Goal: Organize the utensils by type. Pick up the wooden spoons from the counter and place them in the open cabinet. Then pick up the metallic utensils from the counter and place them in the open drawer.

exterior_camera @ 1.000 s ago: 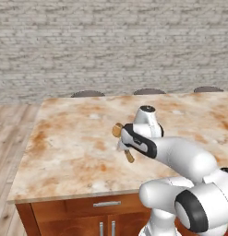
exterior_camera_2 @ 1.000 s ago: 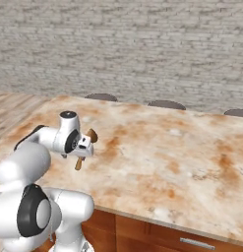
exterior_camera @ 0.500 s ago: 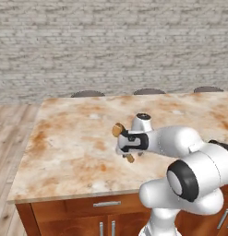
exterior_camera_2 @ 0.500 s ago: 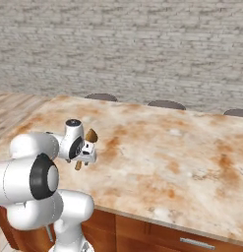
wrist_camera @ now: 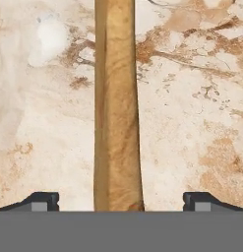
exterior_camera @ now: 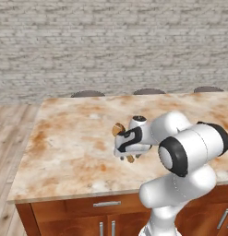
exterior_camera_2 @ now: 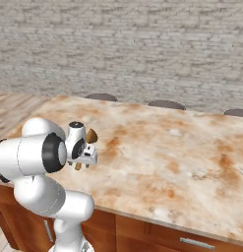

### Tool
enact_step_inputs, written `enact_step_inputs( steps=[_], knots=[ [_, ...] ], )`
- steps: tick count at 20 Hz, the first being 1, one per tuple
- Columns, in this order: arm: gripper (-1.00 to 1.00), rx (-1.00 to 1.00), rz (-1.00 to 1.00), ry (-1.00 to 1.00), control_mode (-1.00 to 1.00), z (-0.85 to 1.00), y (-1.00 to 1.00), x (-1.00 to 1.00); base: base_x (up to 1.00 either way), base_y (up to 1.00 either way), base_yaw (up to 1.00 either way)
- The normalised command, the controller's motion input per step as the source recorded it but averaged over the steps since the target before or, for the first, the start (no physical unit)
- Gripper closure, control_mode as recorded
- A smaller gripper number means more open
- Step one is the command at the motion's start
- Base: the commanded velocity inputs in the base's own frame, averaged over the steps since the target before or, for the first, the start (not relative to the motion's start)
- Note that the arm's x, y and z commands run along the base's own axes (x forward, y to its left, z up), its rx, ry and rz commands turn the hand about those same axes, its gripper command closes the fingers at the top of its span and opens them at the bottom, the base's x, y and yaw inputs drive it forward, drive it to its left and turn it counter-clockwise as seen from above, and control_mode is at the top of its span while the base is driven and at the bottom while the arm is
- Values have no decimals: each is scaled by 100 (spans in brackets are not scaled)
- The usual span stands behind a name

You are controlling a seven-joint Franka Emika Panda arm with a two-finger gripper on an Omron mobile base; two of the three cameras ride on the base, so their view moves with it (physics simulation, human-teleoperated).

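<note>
One wooden spoon (wrist_camera: 116,103) lies flat on the counter (exterior_camera: 69,152), and the claw (wrist_camera: 120,201) hangs directly above its handle. Seen from the hand, the tan handle runs straight up the middle of the picture, between the two dark fingertips (wrist_camera: 42,201) that stand far apart at either side of it. The claw is spread wide, with bare marbled stone showing between each tip and the wood, so neither tip touches the spoon and nothing is pinched.

From the left base camera, the arm reaches in from the lower right and folds down so that the hand (exterior_camera: 129,143) sits low over the bench, roughly midway between its left and right edges and somewhat nearer the front edge than the back. The spoon's brown oval bowl (exterior_camera: 117,129) pokes out past the hand on the far-left side, and the end of the handle (exterior_camera: 130,159) shows just below the hand toward the front edge.

The right base camera shows the same from the other side: the hand (exterior_camera_2: 82,153) is over the left part of the slab, with the bowl (exterior_camera_2: 91,135) sticking out toward the back and the handle end (exterior_camera_2: 77,166) toward the front.

Reddish-brown wooden fronts (exterior_camera: 78,216) with short silver handles run below the front edge of the counter. A grey brick wall (exterior_camera: 111,46) stands behind it.
</note>
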Motion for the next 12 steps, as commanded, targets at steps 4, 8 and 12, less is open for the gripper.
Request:
enact_step_inputs(
  steps=[4,8,12],
  knots=[
    [100,0,0,1,-100,-27,16,1,0,0,0],
    [100,0,0,3,-100,-3,0,2,0,0,0],
    [100,0,0,1,-100,0,0,11,0,0,0]
  ],
)
